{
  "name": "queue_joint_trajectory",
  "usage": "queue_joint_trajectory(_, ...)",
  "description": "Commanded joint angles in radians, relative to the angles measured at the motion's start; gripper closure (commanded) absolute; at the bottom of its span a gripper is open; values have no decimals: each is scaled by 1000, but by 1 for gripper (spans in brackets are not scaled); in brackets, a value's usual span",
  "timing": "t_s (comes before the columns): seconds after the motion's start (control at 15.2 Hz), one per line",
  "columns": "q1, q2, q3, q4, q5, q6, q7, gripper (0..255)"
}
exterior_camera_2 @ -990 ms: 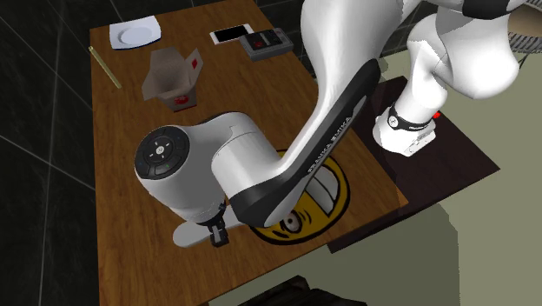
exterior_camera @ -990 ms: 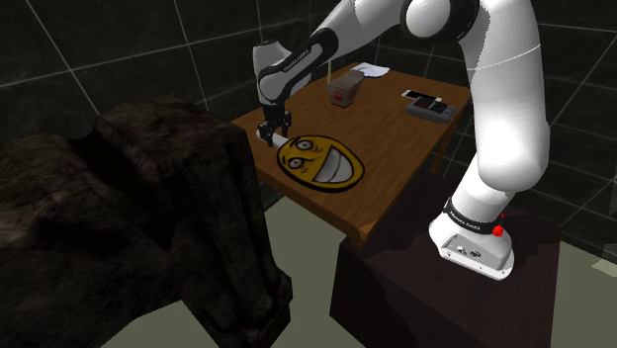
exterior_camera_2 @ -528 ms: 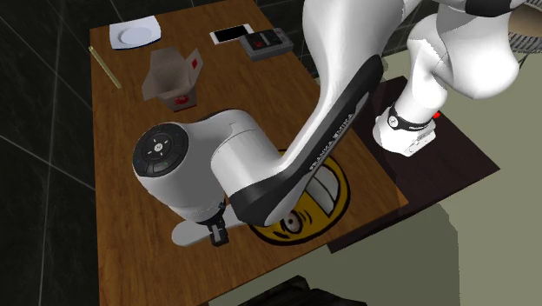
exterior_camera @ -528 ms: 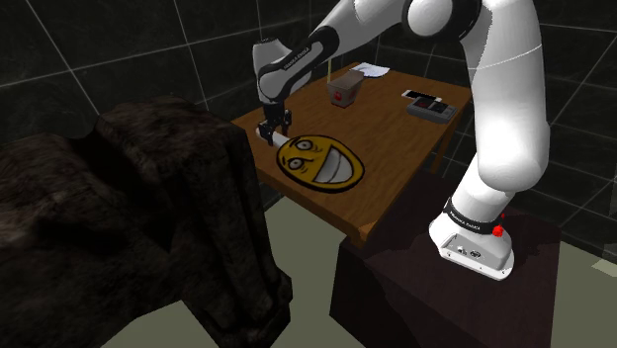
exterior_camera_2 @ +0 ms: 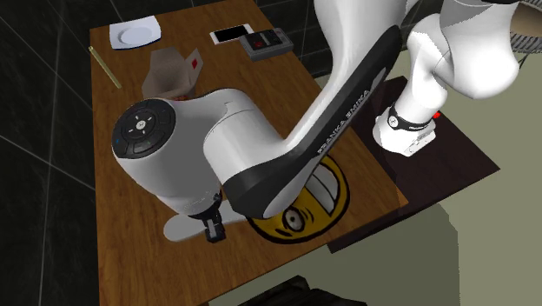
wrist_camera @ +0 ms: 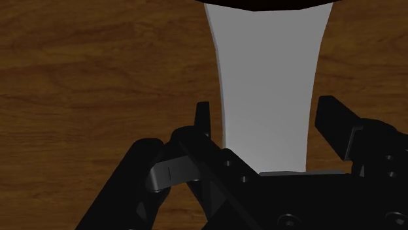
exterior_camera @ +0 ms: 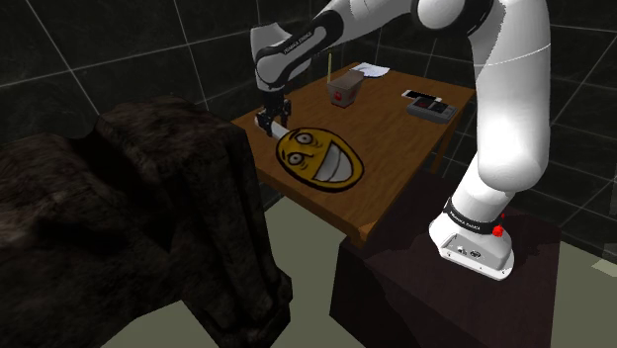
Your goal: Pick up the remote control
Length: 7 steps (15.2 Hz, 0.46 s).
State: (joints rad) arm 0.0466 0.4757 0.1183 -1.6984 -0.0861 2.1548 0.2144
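open carton, pale handle between open gripper fingers

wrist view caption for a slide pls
Open black gripper straddles the pale grey handle over the wooden table

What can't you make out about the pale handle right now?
Handle: in the second exterior view the arm covers all but one end.
Its far end: wrist view, cut off at the edge.
Whether it is off the table: no view shows its underside.
Gripper: too small in the shoulder view to judge its hold.
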Motion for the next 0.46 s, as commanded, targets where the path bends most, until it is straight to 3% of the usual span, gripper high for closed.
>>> queue_joint_trajectory(0.0,0,-13,1,8,2,-20,-1,255)
queue_joint_trajectory(0.4,-1,-37,3,29,6,-65,-4,255)
